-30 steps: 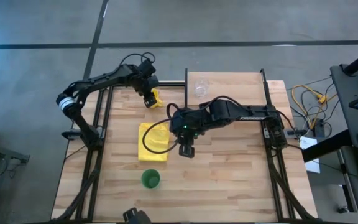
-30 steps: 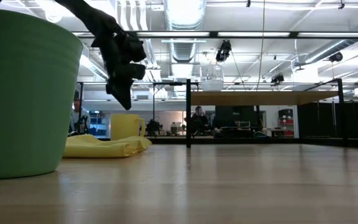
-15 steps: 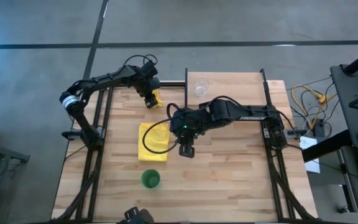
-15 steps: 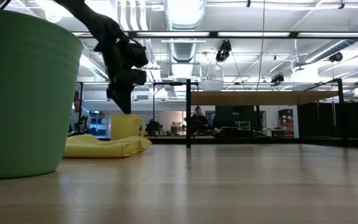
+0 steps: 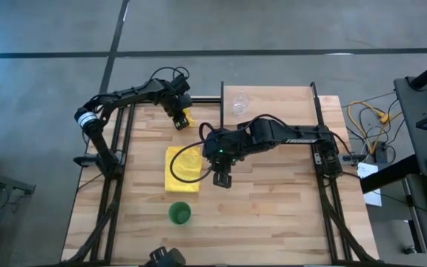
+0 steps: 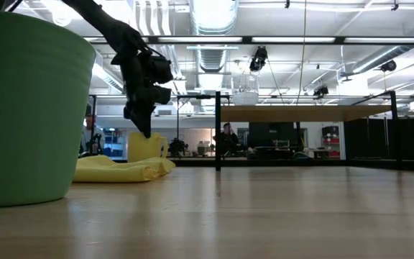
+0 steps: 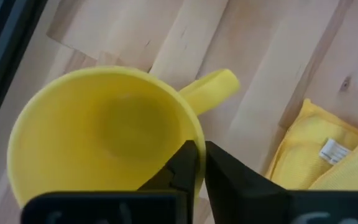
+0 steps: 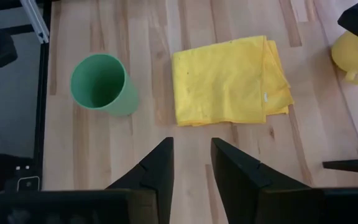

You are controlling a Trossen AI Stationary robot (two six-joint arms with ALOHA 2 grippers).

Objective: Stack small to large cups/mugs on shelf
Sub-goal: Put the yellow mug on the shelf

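Note:
The yellow mug [image 5: 185, 117] stands upright on its base at the table's far left, and its handle [image 7: 213, 87] shows in the left wrist view. My left gripper [image 7: 201, 168] comes down on the mug's rim and is shut on it. The clear glass cup [image 5: 239, 102] stands on the raised shelf [image 5: 276, 95]. The green cup [image 5: 179, 213] stands upright near the table's front. My right gripper [image 8: 191, 168] hovers open and empty over the table's middle, beside the yellow cloth. My left gripper pinches the yellow mug's rim [image 7: 194, 142] close to the handle's root, one finger [image 7: 182, 165] inside the mug and the other outside. The fingers come from above, pointing down. The mug stands upright with its base on the table.
A folded yellow cloth [image 5: 184, 165] lies flat between the mug and the green cup. The shelf's black posts [image 6: 218, 129] stand at its corners. Bare tabletop lies to the right of the right gripper and in front of the shelf.
My left gripper has come down onto the yellow mug's rim. The mug has stayed where it was.

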